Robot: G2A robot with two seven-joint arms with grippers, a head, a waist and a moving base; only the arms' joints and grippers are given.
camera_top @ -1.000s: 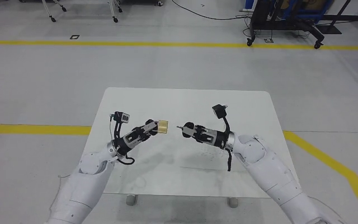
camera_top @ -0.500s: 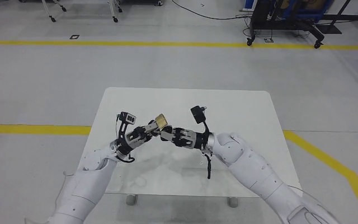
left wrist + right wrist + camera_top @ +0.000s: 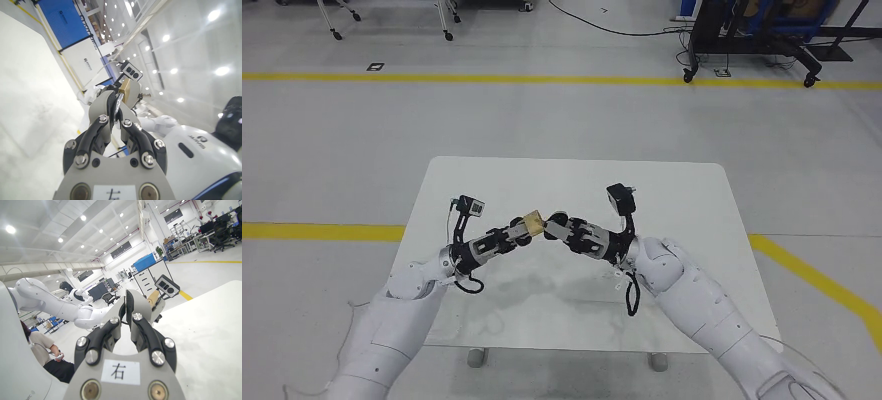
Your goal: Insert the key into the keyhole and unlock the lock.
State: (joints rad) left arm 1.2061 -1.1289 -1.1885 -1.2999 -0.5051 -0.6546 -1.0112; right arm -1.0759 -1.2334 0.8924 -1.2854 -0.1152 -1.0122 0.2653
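Note:
A brass padlock (image 3: 533,222) hangs in the air over the white table (image 3: 672,190). My left gripper (image 3: 517,232) is shut on its steel shackle. In the left wrist view the brass body (image 3: 125,89) sticks out past my left gripper (image 3: 118,96). My right gripper (image 3: 554,224) faces it from the other side, tip against the lock body. In the right wrist view my right gripper (image 3: 126,303) is shut on the thin flat key (image 3: 125,308), with the padlock (image 3: 153,297) just beyond. Whether the key tip is in the keyhole is hidden.
Both grippers are held above the middle of the table, whose near edge (image 3: 572,346) lies below them. Nothing else lies on the tabletop. A dark equipment cart (image 3: 752,40) stands far off on the floor.
My right gripper has moved left with the key and closed the gap to the padlock, first passing under it, now level with it. My left gripper shifted the padlock slightly.

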